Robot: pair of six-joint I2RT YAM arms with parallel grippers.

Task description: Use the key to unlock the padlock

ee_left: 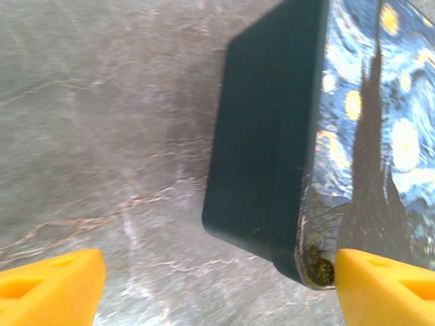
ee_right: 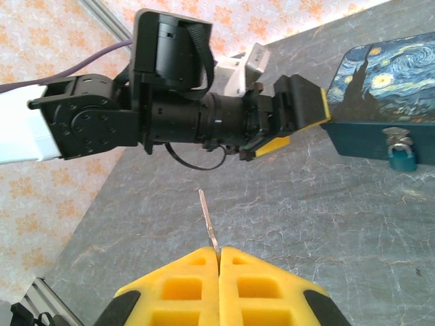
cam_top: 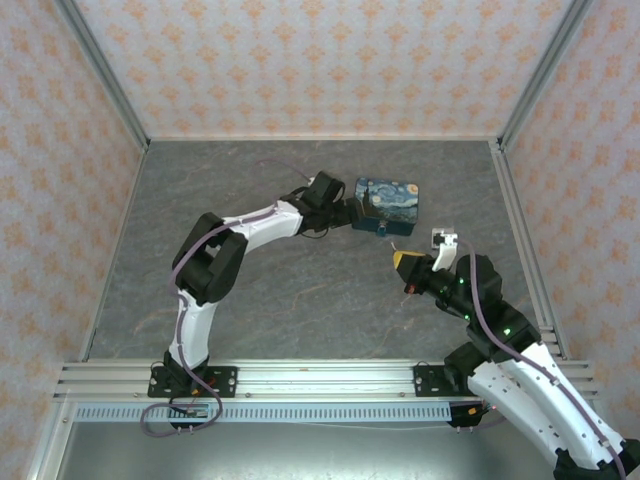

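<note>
On tin (ee_right: 387,75) front: padlock (ee_right: 402,157) hanging | left fingers (ee_left: 47,285) wide | right fingers (ee_right: 177,288) pinch key (ee_right: 209,227)

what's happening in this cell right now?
The right gripper is shut on a thin metal key, held well short of the small teal padlock hanging on the front of the blue-and-yellow Starry Night tin. The left gripper is open at the tin's end corner. The key is not yet in the lock.

a robot test cell in a lab: flat wall panels (cam_top: 300,60) (peach paper with an orange motif) box in a grey marbled tabletop (cam_top: 300,300), aluminium frame posts (cam_top: 105,75) run up the corners, and two robot arms (cam_top: 205,265) are bolted to a slotted rail (cam_top: 320,376).
</note>
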